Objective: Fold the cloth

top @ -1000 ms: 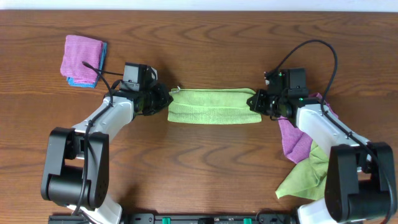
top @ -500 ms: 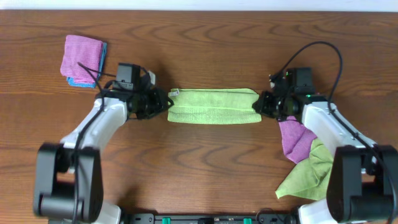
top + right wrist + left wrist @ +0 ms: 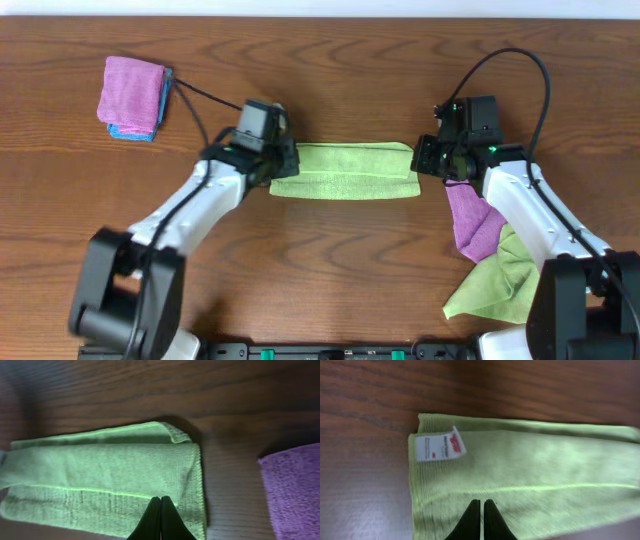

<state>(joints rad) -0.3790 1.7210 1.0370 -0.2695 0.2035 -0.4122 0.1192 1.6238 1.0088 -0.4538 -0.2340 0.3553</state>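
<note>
Right now the long green microfibre cloth (image 3: 345,171) lies as a narrow folded strip in the middle of the brown wooden worktop (image 3: 330,270), running left to right. You have one arm at each short end, which suits bringing the ends together for the next fold.

The left gripper (image 3: 283,163) sits over the left end, near the white label (image 3: 439,445). Its jaws are pressed together, and no fabric shows between them. The right gripper (image 3: 422,160) sits at the right end with its jaws likewise closed on nothing visible. You probably need to open both before you can pinch a hem.

The pink folded cloth (image 3: 132,90) rests by the far left corner. The loose purple cloth (image 3: 472,222) lies toward the near right corner, well out of the way.

Against a second ago, your left gripper has moved from beside the end to over it. The right has barely shifted, and the strip has not moved.
</note>
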